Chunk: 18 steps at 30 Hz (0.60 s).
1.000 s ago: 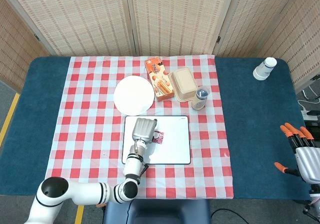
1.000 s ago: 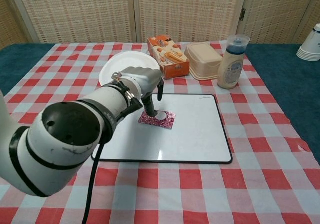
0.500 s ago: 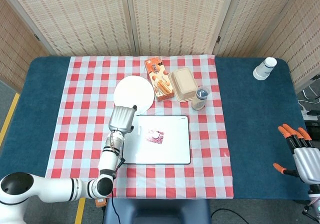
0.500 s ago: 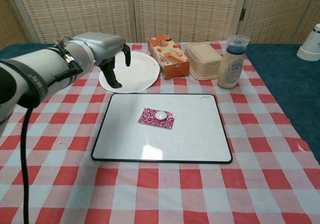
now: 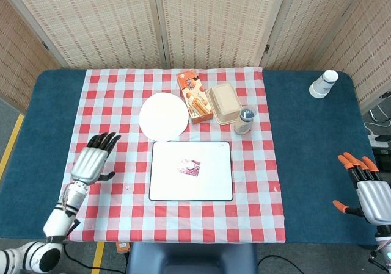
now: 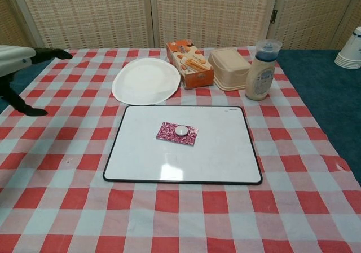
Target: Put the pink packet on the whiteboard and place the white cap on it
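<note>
The pink packet (image 5: pixel 189 166) (image 6: pixel 177 133) lies flat near the middle of the whiteboard (image 5: pixel 215 188) (image 6: pixel 225 157). The small white cap (image 5: pixel 190 163) (image 6: pixel 180 130) sits on top of the packet. My left hand (image 5: pixel 93 159) (image 6: pixel 17 67) hovers over the left side of the tablecloth, well away from the board, fingers spread and empty. My right hand (image 5: pixel 365 187) is at the far right edge of the head view, over the right end of the table, fingers apart and holding nothing.
Behind the board stand a white plate (image 5: pixel 163 116) (image 6: pixel 146 80), an orange snack box (image 5: pixel 193 96) (image 6: pixel 189 63), a beige lidded container (image 5: pixel 224 103) (image 6: pixel 230 69) and a blue-capped bottle (image 5: pixel 244 121) (image 6: pixel 262 70). Stacked white cups (image 5: pixel 323 83) (image 6: pixel 351 50) are at the far right.
My left hand let go of the cap on the packet, lifted off the whiteboard and swung away to the left. The right hand stayed put.
</note>
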{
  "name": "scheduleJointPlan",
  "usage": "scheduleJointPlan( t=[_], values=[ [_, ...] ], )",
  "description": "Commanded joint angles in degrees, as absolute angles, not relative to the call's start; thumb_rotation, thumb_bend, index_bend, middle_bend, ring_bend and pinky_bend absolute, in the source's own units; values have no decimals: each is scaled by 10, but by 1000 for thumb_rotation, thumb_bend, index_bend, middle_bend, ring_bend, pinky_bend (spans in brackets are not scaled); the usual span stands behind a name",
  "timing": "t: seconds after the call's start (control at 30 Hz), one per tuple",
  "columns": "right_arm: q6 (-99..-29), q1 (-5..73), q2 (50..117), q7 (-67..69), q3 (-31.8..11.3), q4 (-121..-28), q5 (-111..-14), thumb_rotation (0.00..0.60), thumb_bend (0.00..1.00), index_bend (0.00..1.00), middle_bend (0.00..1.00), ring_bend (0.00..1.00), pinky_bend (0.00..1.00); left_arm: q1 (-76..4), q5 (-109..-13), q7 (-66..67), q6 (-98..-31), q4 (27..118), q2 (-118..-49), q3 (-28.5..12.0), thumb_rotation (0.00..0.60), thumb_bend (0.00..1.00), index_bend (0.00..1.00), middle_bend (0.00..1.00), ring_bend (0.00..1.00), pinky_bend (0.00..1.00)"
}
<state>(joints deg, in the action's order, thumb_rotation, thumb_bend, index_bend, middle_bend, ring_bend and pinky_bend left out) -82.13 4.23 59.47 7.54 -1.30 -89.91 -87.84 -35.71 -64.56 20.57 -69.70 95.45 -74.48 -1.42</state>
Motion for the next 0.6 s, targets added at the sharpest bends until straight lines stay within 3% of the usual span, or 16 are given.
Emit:
scheduleJointPlan(
  t=[0.03, 0.37, 0.6],
  values=[
    [-822, 42, 595, 75, -14, -899, -877, 600, 0, 71, 26, 0, 52, -311, -689, 165, -734, 961, -727, 13, 600, 168, 0, 0, 0, 83],
    [-819, 44, 599, 64, -12, -902, -880, 600, 0, 72, 26, 0, 52, -251, -752, 170, -767, 1026, -693, 56, 600, 168, 0, 0, 0, 84],
    [-824, 42, 599, 64, -11, -903, -882, 600, 0, 72, 26, 0, 52, -225, -773, 156, -768, 1025, -691, 65, 600, 166, 0, 0, 0, 84]
  ],
)
